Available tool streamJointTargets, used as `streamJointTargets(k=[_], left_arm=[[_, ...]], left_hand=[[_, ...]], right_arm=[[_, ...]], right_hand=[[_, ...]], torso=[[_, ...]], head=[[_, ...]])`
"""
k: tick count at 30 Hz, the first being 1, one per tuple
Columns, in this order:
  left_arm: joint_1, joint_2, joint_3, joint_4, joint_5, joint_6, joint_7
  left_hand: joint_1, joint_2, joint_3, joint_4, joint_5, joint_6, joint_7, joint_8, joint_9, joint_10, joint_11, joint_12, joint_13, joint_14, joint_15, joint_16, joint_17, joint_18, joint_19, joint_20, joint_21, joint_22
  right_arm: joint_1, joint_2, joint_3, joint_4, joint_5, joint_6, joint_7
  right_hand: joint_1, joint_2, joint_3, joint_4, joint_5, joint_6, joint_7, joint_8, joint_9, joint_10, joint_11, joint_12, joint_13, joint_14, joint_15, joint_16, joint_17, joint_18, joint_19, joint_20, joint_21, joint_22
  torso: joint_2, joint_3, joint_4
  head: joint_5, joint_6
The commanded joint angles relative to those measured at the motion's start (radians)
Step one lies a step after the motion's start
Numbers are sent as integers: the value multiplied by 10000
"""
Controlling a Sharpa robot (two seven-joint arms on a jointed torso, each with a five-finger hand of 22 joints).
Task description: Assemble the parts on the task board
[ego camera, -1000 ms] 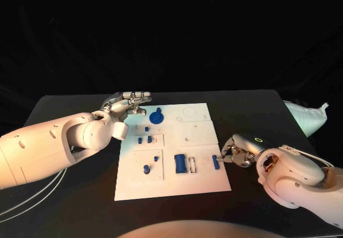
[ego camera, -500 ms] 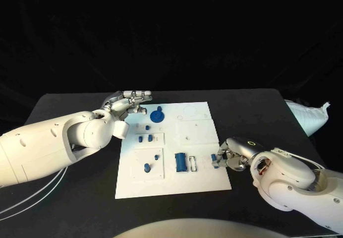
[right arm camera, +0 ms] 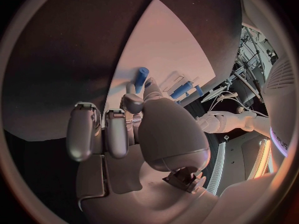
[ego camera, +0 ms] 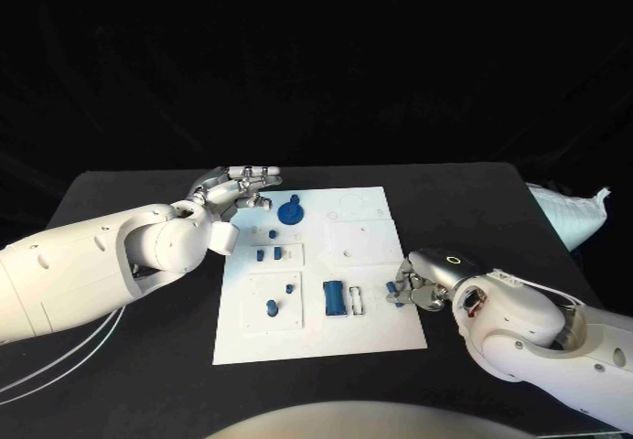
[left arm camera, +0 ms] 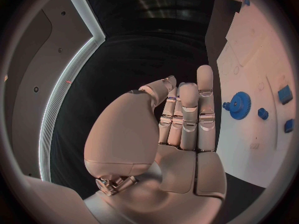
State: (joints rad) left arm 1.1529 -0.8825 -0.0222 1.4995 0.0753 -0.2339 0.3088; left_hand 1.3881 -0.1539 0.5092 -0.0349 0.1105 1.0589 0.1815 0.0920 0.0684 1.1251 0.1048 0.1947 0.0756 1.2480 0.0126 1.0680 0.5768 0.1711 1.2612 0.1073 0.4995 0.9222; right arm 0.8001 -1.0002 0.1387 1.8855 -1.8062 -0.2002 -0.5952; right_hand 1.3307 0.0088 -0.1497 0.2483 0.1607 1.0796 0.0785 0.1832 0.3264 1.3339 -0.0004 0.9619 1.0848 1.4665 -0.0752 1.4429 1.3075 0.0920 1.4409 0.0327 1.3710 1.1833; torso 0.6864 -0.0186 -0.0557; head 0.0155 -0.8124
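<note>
Mid-task — right hand [ego camera: 420,285] pinching small blue peg [ego camera: 396,294] at task board [ego camera: 376,343] right edge. Left hand [ego camera: 241,189] released, hovering beside blue gear [ego camera: 290,215] — several parts loose, unseated.

Task board [ego camera: 363,251]: flat white plate, matt, smooth face with shallow recesses.
Table [ego camera: 488,210]: black, matt, even surface.
Parts: blue, plastic-looking, slight sheen; gear [ego camera: 290,215] with toothed rim, block [ego camera: 334,299] smooth-sided, peg [right arm camera: 141,78] smooth and rounded.
Left hand [ego camera: 241,189]: silver, metallic-looking, satin finish; segmented fingers [left arm camera: 189,115] with smooth pads.
Right hand [ego camera: 420,285]: same silver satin finish, glossy over the rounded back.
Arms [ego camera: 92,270]: white, smooth, hard shell, glossy.
Bag [ego camera: 567,215]: white, crinkled, soft, at the table's edge.
Backdrop [ego camera: 316,82]: black, cloth-like, matt.
</note>
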Motion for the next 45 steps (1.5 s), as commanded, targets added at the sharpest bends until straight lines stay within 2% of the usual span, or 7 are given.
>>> streamJointTargets(k=[1,10,15,20,26,37,45], left_arm=[[-2,14,1,8,-49,210,15],[-4,13,1,3,-56,238,-23],[-5,9,1,15,-80,252,-37],[-5,4,1,19,-98,264,-56],[-5,-8,1,28,-138,293,-95],[-6,10,1,35,-157,312,-98],[-7,17,1,52,-158,326,-102]], left_hand=[[12,44,-14,-10,-21,-68,-25,70,-6,-69,-8,61,-16,-69,-8,-43,-12,104,-60,-13,-51,-9],[12,44,-14,-10,-21,-68,-25,70,-6,-69,-8,61,-16,-69,-8,-43,-12,104,-60,-13,-51,-9],[12,44,-14,-10,-21,-68,-25,70,-6,-69,-8,61,-16,-69,-8,-43,-12,104,-60,-13,-51,-9],[5,52,-30,-19,-21,-78,-24,73,-6,-86,-6,76,-19,-85,-4,-53,-48,103,-62,-10,-56,-13],[16,53,-28,-30,-18,-81,-26,73,-7,-90,-7,79,-19,-88,-6,-53,-53,104,-63,-11,-57,-14],[21,55,-28,-35,-17,-82,-26,73,-7,-92,-7,81,-20,-96,-6,-62,-73,104,-63,-12,-58,-14],[21,55,-28,-35,-17,-82,-26,73,-7,-92,-7,81,-20,-96,-6,-62,-73,104,-63,-12,-58,-14]], right_arm=[[-85,210,-151,-239,-1140,907,7],[-129,436,-260,-437,-1535,1379,-11],[-139,463,-274,-496,-1608,1712,-37],[-143,460,-279,-494,-1514,1843,-77],[-145,439,-280,-344,-868,1025,-111],[-91,352,-168,328,1401,-1344,-82],[-61,549,-122,498,2688,-1839,-96]], right_hand=[[181,-1,97,-46,-102,83,21,-41,-43,-60,8,-55,18,604,49,-21,150,-163,-41,17,-57,13],[1073,117,737,-463,-125,163,-36,-104,8,-99,-55,-137,25,606,-7,-27,168,-164,-37,-22,-54,34],[1670,120,1295,-805,367,215,-65,-166,21,-159,-89,-254,-10,609,-45,-25,190,-167,-33,-55,-50,53],[2117,141,2066,-1183,516,327,-54,-184,64,-176,-102,-367,-54,607,-51,-36,192,-173,-25,-76,-43,76],[1920,128,2887,-1313,573,333,-64,-189,173,-36,-104,-345,-25,603,-34,-59,171,-177,-16,-65,-38,92],[545,-295,3951,-683,727,283,-94,-290,302,147,-111,-219,120,629,-51,-23,265,-186,21,-78,-4,159],[62,-619,4440,-509,1127,361,-111,-314,383,204,-121,-158,209,641,-63,-1,312,-190,41,-93,14,193]], torso=[[3,-1,-2],[-10,-8,1],[-10,-9,-4],[-13,-2,7],[-12,-2,2],[-15,-17,13],[-1,-8,9]], head=[[-3,-21],[-8,-49],[-1,-39],[-13,-47],[3,-36],[8,7],[18,-18]])
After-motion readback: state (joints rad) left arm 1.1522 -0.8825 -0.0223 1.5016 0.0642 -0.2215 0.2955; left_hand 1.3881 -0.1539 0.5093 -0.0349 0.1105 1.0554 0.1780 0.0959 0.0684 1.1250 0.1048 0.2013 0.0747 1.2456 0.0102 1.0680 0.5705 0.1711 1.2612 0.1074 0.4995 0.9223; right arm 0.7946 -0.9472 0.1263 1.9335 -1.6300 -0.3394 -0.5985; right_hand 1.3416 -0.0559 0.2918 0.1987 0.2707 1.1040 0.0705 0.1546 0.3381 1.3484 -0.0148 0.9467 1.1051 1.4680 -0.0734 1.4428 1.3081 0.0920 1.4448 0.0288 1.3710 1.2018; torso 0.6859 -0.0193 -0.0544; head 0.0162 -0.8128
